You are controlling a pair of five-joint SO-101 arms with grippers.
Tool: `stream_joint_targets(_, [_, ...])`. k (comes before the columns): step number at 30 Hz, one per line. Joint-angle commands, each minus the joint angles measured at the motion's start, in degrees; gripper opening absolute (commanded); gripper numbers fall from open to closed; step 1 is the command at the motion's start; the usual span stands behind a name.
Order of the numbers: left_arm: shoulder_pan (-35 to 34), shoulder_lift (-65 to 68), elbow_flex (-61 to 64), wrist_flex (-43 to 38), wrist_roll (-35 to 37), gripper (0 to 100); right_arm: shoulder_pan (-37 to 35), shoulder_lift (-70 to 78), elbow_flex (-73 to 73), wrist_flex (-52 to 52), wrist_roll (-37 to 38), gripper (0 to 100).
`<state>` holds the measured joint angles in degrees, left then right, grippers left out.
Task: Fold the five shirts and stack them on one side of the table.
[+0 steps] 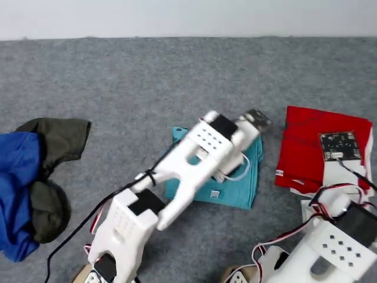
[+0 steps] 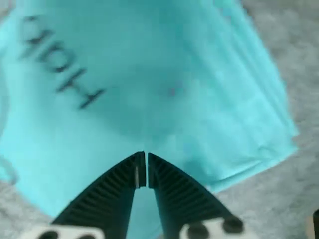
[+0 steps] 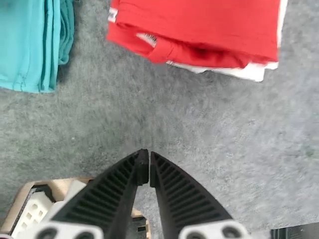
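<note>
- The left tool (image 2: 141, 164) is hanging closed and empty just over the folded teal shirt (image 2: 164, 89), whose layered edge is facing the pile.
- The right tool (image 3: 144, 162) is hovering closed and empty over the desk (image 3: 209, 149). Ahead of it, the red shirt (image 3: 199, 30) is lying on the white shirt (image 3: 249, 72).
- Well off from both tools, the blue shirt (image 1: 17, 177) and olive shirt (image 1: 56, 138) are lying crumpled, likely awaiting folding.

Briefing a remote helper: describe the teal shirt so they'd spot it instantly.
On the grey table, look centrally, beneath the left gripper. The teal shirt lies folded alone, unlike the red shirt atop a white shirt or the crumpled blue shirt and olive shirt.
</note>
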<state>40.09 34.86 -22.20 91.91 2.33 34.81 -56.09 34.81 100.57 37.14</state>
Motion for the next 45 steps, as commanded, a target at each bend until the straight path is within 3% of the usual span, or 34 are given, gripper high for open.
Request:
stream_joint_targets(1, [4.04,-3.87,0.22,-2.29,-0.35,1,0.84,-0.75,0.62,1.80,0.44,1.1])
stream_joint_targets(7, [7.74,1.76,-2.51,-3.08,0.53,1,0.84,-0.75,0.62,1.71,0.53,1.1])
stream_joint_targets(15, [8.26,5.80,-16.04,-0.26,3.69,1,0.84,-0.75,0.53,1.71,0.53,1.1])
stream_joint_targets(21, [2.46,6.33,-30.29,6.24,3.34,1,0.84,-0.75,0.53,1.71,0.53,1.1])
stream_joint_targets(26, [-7.30,6.42,-35.30,4.84,2.55,1,0.84,-0.75,0.53,1.71,0.44,1.1])
stream_joint_targets(32, [-16.44,6.42,-28.35,-1.05,0.09,1,0.75,-0.75,0.53,1.71,0.35,1.1])
stream_joint_targets(41, [-20.22,6.51,-7.69,-14.33,-2.99,1,0.75,-0.75,0.53,1.27,0.53,1.2])
stream_joint_targets(45, [-22.59,8.26,-6.02,-16.35,-4.48,1,0.57,-0.75,0.53,0.92,0.53,1.2])
